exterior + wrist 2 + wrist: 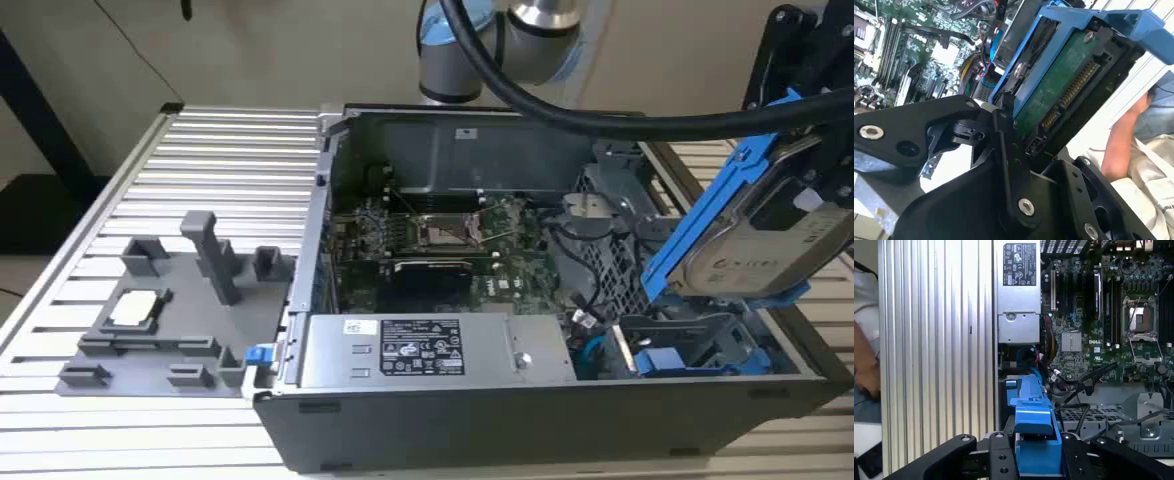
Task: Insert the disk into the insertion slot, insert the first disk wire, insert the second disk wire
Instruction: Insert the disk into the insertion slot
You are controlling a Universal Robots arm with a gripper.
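Observation:
My gripper [817, 165] is shut on the disk [761, 250], a silver drive in a blue caddy. It hangs tilted above the computer case's right end in the exterior view. Below it lies the insertion slot [687, 355], a grey metal bay with blue tabs at its mouth. The disk is in the air, clear of the slot. In the second wrist view the disk's green board [1064, 85] and connector face me between the black fingers [1004, 135]. In the first wrist view the blue caddy edge [1034, 425] sits in the gripper [1036, 460]. Loose black cables [587, 240] lie beside the cage.
The open case holds a motherboard [441, 240] and a grey power-supply box [414, 350]. A grey fixture with parts [174, 300] stands on the ribbed table at the exterior view's left. A thick black hose [627, 120] crosses above the case. A person's arm [1124, 145] is beside the table.

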